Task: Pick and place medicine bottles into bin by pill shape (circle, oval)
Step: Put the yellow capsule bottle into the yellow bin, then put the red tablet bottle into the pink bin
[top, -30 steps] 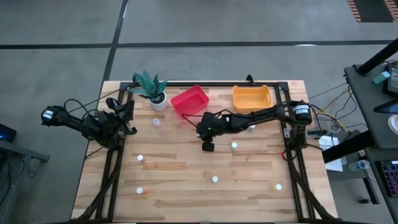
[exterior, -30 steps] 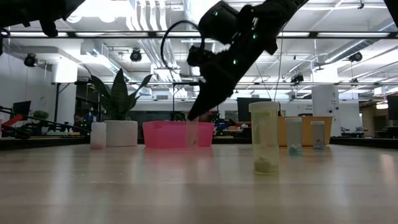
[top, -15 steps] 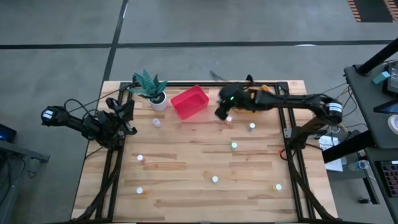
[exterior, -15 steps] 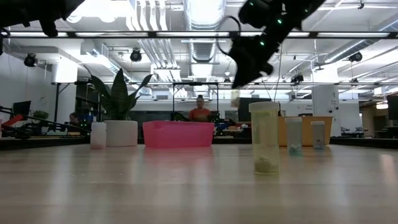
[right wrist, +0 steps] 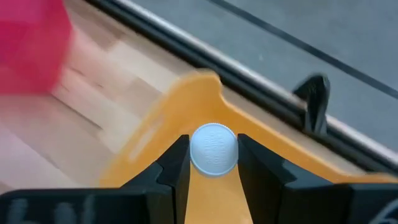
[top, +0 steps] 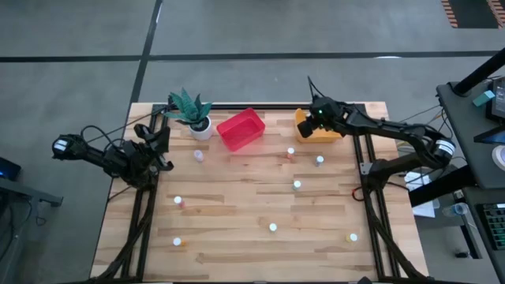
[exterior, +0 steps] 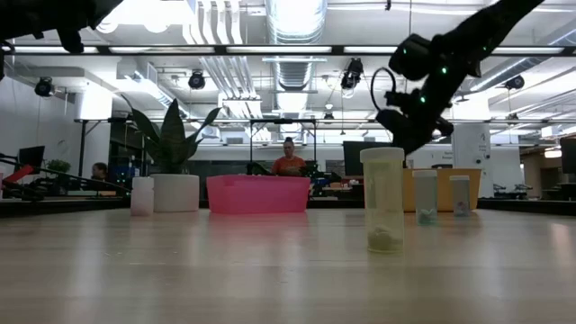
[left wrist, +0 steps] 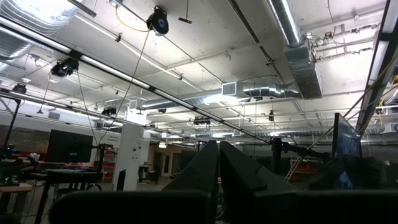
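My right gripper (top: 319, 120) hangs over the orange bin (top: 331, 130) at the back right, shut on a medicine bottle. In the right wrist view the bottle's round white cap (right wrist: 213, 149) sits clamped between the two dark fingers (right wrist: 176, 163), with the orange bin's wall (right wrist: 161, 130) below. Several more white-capped bottles stand about the table, such as one (top: 290, 152) near the bins, one (top: 297, 185) mid-table and one (top: 272, 227) nearer the front. The red bin (top: 241, 128) lies left of the orange one. My left gripper (left wrist: 217, 163) waits shut at the table's left edge, pointing upward.
A plant in a white pot (top: 199, 126) stands at the back left beside the red bin. In the low view a tall bottle (exterior: 383, 200) stands close, with two others (exterior: 425, 196) behind it. A black frame rail (top: 268, 105) runs along the back edge. A person shows beyond the table.
My right gripper has lifted from mid-table and swung back and to the right with the bottle, from beside the red bin to above the orange bin. The left arm has not moved.
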Available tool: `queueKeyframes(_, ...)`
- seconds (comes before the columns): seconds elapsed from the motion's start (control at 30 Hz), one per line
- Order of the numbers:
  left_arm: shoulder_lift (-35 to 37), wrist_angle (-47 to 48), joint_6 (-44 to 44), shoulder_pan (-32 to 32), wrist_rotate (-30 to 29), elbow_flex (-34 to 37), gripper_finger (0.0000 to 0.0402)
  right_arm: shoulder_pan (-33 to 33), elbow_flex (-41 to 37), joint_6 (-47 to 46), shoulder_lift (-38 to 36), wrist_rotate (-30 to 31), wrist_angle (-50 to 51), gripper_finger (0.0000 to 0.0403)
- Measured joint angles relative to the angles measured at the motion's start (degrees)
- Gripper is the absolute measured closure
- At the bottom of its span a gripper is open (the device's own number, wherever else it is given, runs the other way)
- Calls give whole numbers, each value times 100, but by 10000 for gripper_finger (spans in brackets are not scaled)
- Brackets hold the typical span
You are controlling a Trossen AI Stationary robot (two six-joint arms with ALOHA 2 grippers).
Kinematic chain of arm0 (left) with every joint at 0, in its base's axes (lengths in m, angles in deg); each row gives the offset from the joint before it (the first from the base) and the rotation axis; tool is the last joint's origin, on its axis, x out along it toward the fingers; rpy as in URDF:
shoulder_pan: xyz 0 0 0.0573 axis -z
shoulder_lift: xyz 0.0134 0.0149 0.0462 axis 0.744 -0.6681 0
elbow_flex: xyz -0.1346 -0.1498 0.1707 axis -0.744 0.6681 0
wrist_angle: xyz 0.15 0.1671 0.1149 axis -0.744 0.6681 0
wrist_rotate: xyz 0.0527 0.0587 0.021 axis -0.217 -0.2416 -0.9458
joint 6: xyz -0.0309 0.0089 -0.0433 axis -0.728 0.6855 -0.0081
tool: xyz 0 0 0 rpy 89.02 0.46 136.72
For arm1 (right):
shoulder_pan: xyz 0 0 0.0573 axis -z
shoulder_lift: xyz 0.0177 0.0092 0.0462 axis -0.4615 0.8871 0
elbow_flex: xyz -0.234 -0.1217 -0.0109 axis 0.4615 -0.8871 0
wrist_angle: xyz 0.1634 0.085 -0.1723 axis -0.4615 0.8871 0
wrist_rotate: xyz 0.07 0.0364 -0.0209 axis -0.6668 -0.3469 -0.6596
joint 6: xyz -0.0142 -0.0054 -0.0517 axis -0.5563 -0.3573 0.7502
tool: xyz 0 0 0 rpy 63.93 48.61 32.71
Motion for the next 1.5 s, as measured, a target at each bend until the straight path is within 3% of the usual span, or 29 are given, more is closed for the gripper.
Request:
queueKeyframes(0.27, -7, 0, 0, 0, -2, 0, 402, 114, -330, 124, 446, -10, -855, 296)
queueKeyframes(0.53, -2, 0, 0, 0, -2, 0, 402, 233, -328, 184, 804, -2, -966, 292)
queueKeyframes(0.93, -2, 0, 0, 0, -2, 0, 402, 232, -328, 170, 802, -7, -958, 219)
queueKeyframes(1.23, -7, 0, 0, 0, -2, 0, 402, 111, -328, -92, -107, -58, -622, 199)
queueKeyframes(1.5, -29, 2, -11, 0, -2, 0, 402, -600, -328, -132, -1233, -64, -207, 212)
